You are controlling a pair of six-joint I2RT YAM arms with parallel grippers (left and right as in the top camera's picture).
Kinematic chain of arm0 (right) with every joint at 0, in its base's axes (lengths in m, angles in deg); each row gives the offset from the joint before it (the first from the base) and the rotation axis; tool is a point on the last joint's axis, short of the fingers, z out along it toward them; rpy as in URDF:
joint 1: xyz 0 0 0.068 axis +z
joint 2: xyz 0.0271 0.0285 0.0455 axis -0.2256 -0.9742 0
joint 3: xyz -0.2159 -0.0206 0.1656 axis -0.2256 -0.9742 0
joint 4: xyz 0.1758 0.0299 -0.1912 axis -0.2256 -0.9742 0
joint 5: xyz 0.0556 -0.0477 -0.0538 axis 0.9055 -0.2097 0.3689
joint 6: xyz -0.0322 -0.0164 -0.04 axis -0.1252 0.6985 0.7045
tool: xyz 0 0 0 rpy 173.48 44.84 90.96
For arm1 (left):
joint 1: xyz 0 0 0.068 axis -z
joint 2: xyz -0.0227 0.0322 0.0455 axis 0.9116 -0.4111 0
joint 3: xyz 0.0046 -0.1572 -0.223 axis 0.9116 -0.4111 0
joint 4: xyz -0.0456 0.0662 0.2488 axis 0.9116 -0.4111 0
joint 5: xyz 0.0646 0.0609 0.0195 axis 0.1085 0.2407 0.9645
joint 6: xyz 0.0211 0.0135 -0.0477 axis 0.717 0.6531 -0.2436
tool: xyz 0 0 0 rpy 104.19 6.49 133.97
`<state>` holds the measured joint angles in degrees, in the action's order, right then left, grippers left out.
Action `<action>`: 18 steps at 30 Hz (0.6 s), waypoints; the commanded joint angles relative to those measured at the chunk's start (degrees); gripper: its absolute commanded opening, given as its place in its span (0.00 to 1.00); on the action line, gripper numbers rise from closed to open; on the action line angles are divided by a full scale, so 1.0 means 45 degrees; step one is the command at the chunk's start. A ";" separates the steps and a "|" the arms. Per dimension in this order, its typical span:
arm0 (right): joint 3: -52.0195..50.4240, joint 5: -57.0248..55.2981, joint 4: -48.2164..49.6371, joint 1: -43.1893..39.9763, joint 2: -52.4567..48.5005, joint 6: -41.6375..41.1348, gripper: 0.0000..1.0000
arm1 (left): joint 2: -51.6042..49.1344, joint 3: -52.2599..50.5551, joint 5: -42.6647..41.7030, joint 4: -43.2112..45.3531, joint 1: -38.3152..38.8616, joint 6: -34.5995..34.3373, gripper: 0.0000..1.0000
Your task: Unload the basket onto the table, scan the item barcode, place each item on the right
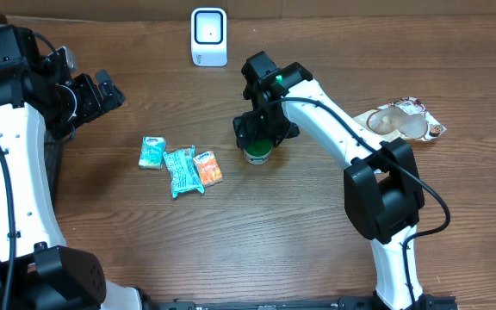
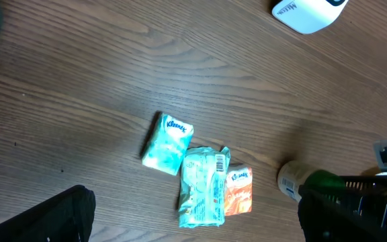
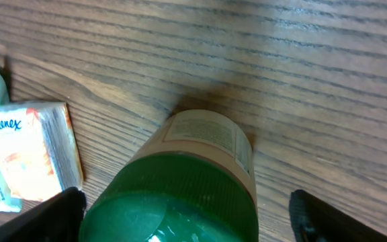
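surface: dark wood-grain table [image 1: 257,241] | far edge: white scanner [image 1: 208,36]

- The overhead view looks straight down from far above on the whole table [image 1: 317,250].
- The left wrist view looks down from mid-height and shares the tissue packets [image 2: 203,181] and green-capped bottle [image 2: 291,181] with overhead.
- The right wrist view sits close over that bottle.

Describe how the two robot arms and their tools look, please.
The left arm and right arm have white rounded shells with black joints and a thin black cable running along each. A small green light glows near the right wrist. The left tool and right tool are black.
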<state>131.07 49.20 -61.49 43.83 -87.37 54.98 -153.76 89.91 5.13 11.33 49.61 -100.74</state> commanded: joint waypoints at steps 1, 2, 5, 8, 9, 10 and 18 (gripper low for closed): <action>0.0427 -0.0335 -0.0267 -0.0087 0.0146 0.0389 0.98 | -0.0044 0.0029 0.0029 0.0010 0.0087 0.0160 0.99; 0.0617 -0.0452 -0.0398 -0.0087 0.0155 0.0447 0.98 | -0.0044 0.0029 0.0029 0.0010 0.0087 0.0160 0.99; 0.1753 -0.0845 -0.1171 -0.0087 0.0243 0.1127 1.00 | -0.0044 0.0029 0.0029 0.0010 0.0087 0.0160 0.99; 0.3011 -0.1311 -0.2089 0.0005 0.0335 0.1642 1.00 | -0.0044 0.0029 0.0029 0.0010 0.0087 0.0160 1.00; 0.3419 -0.1443 -0.2414 0.0073 0.0355 0.1870 1.00 | -0.0044 0.0029 0.0029 0.0010 0.0087 0.0160 1.00; 0.3866 -0.1554 -0.2793 0.0155 0.0355 0.2157 1.00 | -0.0044 0.0029 0.0029 0.0010 0.0087 0.0160 1.00; 0.3895 -0.1535 -0.4051 0.0520 0.0350 0.2744 1.00 | -0.0044 0.0029 0.0029 0.0010 0.0087 0.0160 0.99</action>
<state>149.43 43.11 -79.63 45.62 -87.02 65.45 -153.76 89.91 5.13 11.33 49.61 -100.74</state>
